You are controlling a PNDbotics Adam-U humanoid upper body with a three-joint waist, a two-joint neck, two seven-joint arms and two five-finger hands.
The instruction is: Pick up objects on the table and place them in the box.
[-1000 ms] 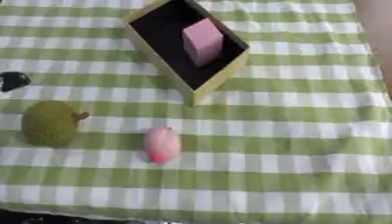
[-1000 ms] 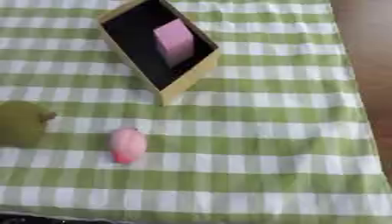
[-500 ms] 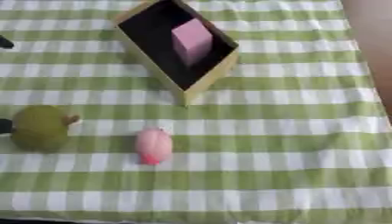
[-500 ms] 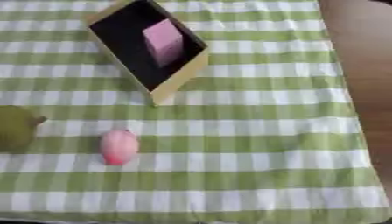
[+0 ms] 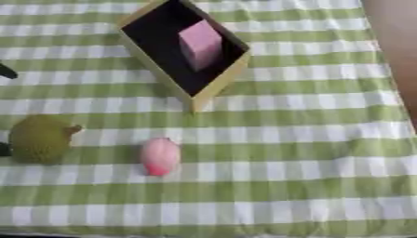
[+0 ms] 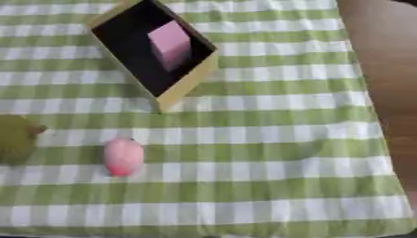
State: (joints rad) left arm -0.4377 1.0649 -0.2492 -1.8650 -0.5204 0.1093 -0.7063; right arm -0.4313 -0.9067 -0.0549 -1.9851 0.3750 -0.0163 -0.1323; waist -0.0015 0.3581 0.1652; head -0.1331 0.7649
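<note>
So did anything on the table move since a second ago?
No, the things stayed put. The whole picture slid because the robot's head turned, so the camera moved. The pink block still sits inside the box, and the green fruit and the pink oval thing still lie on the checked cloth in front of it. No hand has taken hold of anything.
</note>
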